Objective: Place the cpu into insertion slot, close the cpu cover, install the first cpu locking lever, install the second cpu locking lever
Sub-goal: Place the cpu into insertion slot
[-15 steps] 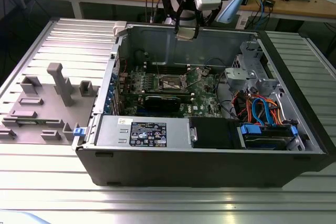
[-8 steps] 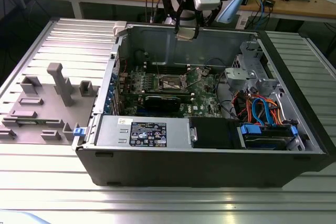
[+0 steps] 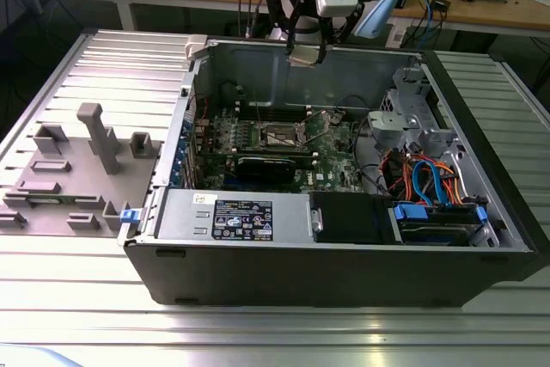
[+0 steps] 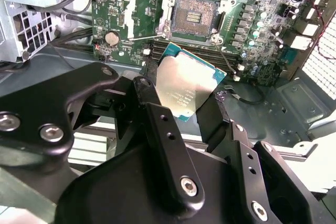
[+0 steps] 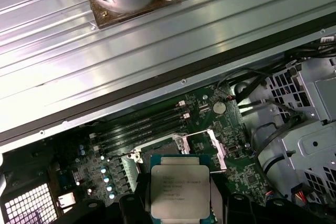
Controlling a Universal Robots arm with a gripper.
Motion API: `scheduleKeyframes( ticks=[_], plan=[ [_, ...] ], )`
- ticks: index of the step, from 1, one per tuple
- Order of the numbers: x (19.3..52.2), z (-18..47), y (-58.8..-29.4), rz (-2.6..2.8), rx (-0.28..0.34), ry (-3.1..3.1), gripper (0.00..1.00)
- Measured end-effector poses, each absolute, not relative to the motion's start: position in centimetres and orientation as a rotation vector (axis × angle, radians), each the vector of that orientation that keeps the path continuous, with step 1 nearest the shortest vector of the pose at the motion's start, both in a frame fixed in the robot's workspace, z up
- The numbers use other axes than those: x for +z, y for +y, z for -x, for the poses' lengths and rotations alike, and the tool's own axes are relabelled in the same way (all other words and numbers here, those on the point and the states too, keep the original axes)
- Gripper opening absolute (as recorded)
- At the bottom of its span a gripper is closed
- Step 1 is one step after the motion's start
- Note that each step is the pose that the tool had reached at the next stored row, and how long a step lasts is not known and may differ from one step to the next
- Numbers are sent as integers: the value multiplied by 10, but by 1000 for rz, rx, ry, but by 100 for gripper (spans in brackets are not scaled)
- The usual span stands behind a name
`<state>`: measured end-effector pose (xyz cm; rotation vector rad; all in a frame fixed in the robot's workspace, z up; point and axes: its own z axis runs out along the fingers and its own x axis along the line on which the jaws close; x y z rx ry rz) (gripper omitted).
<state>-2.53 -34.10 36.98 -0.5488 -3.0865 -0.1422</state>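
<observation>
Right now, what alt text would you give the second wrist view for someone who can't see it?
The gripper holds the cpu by its edges, tilted. Beyond it, on the green board, the insertion slot lies uncovered and empty.

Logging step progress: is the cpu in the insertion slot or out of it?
Out. The gripper holds the cpu above the board; the insertion slot lies bare, contacts exposed.

Computer case (image 3: pixel 344 274), grey fixture (image 3: pixel 62 185) on table (image 3: pixel 258 333)

cpu (image 4: pixel 186 85) well above insertion slot (image 4: pixel 194 17)
</observation>
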Motion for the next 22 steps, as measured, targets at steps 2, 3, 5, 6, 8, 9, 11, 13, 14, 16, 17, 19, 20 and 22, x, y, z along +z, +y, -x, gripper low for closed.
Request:
scheduleKeyframes(
  ticks=[2, 3, 5, 6, 8, 9, 11, 13, 14, 16, 17, 19, 20, 22],
  plan=[
    [370, 25, -341, 549, -142, -3087, 54],
    [370, 25, -341, 549, -142, -3086, 54],
    [370, 25, -341, 566, -142, -3084, 54],
    [370, 25, -341, 586, -142, -3081, 54],
    [370, 25, -341, 622, -143, -3075, 54],
    [370, 25, -341, 651, -143, -3070, 54],
    [370, 25, -341, 684, -143, -3063, 54],
    [370, 25, -341, 687, -143, -3063, 54],
    [370, 25, -341, 687, -143, -3063, 54],
    [370, 25, -341, 687, -143, -3063, 54],
    [370, 25, -341, 687, -142, -3063, 54],
    [370, 25, -341, 689, -142, -3063, 54],
    [370, 25, -341, 692, -142, -3062, 54],
    [370, 25, -341, 702, -143, -3060, 54]
  ],
)
